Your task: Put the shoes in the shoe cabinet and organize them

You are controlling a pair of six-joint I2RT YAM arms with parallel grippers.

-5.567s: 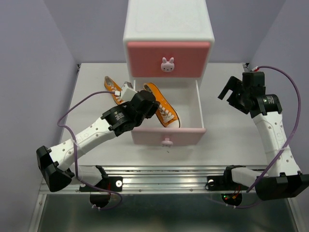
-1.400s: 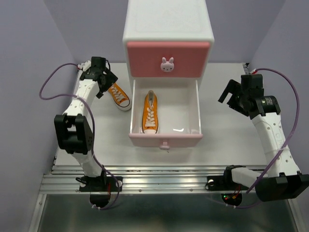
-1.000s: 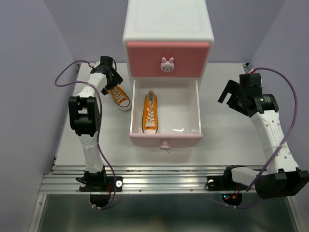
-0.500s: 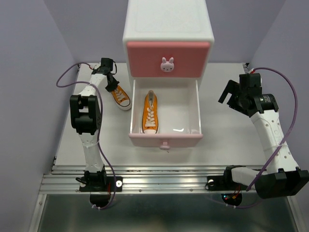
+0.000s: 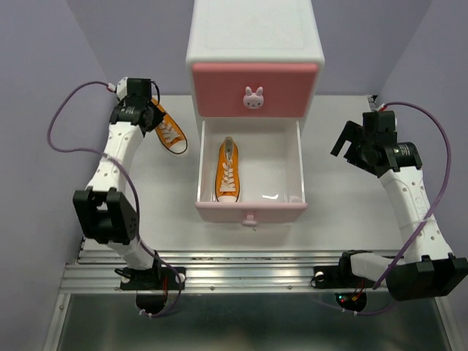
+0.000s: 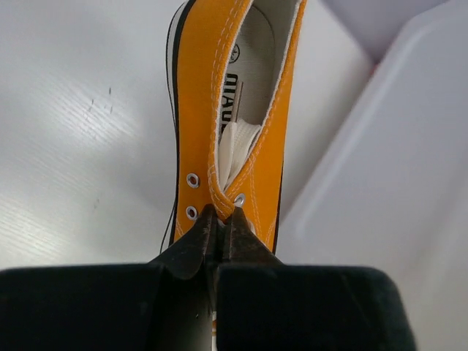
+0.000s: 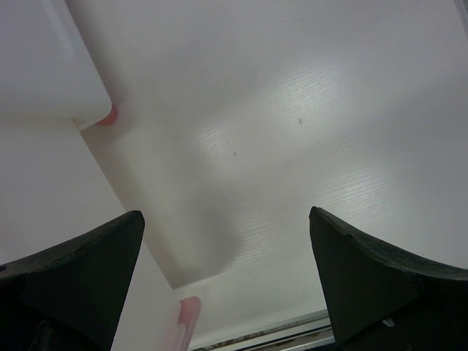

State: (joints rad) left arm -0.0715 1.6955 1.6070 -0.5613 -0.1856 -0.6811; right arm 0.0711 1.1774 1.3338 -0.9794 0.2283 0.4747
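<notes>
Left wrist view: your left gripper [image 6: 219, 219] is pinched nearly closed on the loose orange shoe [image 6: 194, 95]. The jaws clamp the thin canvas edge beside the eyelets. That is a sensible place to grab, since the folded upper is narrow enough for the jaws and the sole hangs free beneath. Whether the sole is clear of the table [image 6: 80, 131] I cannot tell.

Top external view: the held shoe [image 5: 169, 133] sits just left of the shoe cabinet [image 5: 254, 36], toe pointing toward the lower drawer [image 5: 248, 208]. That drawer is pulled fully out. The second orange shoe [image 5: 228, 172] lies along its left half, toe toward you, leaving the right half bare. My reading is that the gap is kept for the mate, so the pair ends up side by side. The upper drawer [image 5: 219, 89] is shut. No black shoes are visible in any view.

Your right gripper [image 7: 227, 278] is spread wide with nothing in it. It hangs over bare table to the right of the drawer, well apart from it, likely parked to keep the path clear.

Risk, as I judge it: the canvas pinch may let the shoe swing on the carry.
</notes>
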